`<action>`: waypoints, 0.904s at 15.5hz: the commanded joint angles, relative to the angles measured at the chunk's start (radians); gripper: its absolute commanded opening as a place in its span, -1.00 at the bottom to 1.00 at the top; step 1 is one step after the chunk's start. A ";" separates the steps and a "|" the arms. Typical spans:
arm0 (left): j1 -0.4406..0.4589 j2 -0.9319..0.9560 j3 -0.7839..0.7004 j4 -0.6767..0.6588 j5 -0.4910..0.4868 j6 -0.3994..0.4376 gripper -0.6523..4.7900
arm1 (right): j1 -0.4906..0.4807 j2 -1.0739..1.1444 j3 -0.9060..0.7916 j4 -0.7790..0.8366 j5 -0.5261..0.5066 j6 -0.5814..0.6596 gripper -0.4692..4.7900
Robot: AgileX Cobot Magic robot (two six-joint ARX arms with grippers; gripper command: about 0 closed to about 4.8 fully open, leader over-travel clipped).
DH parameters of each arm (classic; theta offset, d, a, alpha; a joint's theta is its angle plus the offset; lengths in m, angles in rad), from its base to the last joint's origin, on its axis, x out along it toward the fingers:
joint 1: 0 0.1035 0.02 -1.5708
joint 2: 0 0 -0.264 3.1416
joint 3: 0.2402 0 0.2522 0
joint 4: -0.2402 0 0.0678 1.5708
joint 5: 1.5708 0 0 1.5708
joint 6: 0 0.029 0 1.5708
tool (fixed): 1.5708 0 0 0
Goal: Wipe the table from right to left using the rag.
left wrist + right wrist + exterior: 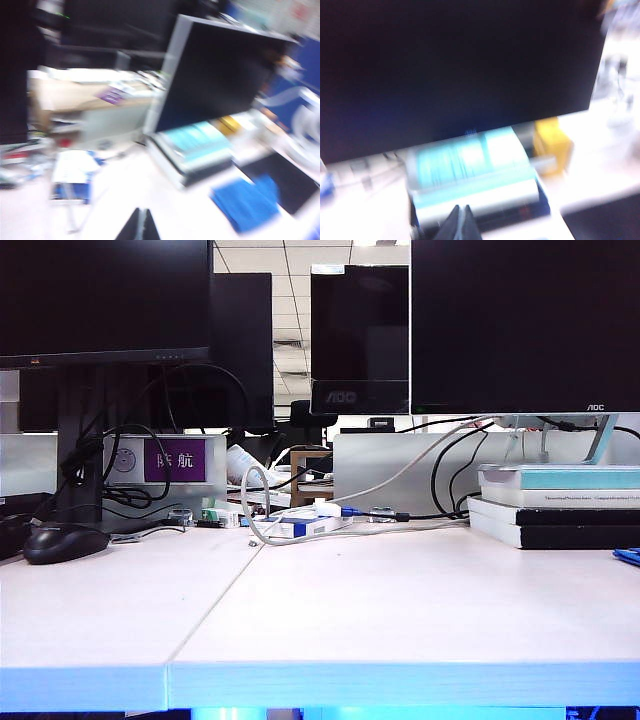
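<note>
The bright blue fuzzy rag [246,202] lay on the pale wood-grain table [400,590]; the left gripper [139,225] and right gripper [459,222] hovered, jaws together.

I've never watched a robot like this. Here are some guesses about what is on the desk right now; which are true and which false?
1. A black mouse lies on the table on the left in the exterior view. True.
2. The rag is red. False: it is bright blue, lying flat beside the stack of books.
3. The left gripper holds the rag. False: its fingers are together and empty, apart from the rag.
4. The right gripper has closed jaws. True: it faces the books under the monitor.
5. Both arms show in the exterior view. False: neither appears there.
</note>
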 commanded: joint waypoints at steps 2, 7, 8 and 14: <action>-0.186 0.056 0.072 -0.165 -0.024 0.132 -0.78 | 0.001 0.114 0.108 -0.138 -0.015 -0.001 -0.83; -0.488 0.139 0.100 -0.354 -0.394 0.280 -0.78 | 0.001 0.157 0.107 -0.323 -0.014 -0.023 -0.83; -0.517 0.148 0.101 -0.365 -0.401 0.282 -0.78 | 0.001 0.166 0.107 -0.345 -0.014 -0.022 -0.83; -0.586 0.181 0.163 -0.367 -0.406 0.282 -0.78 | -0.030 0.218 0.108 -0.523 -0.015 -0.023 -0.83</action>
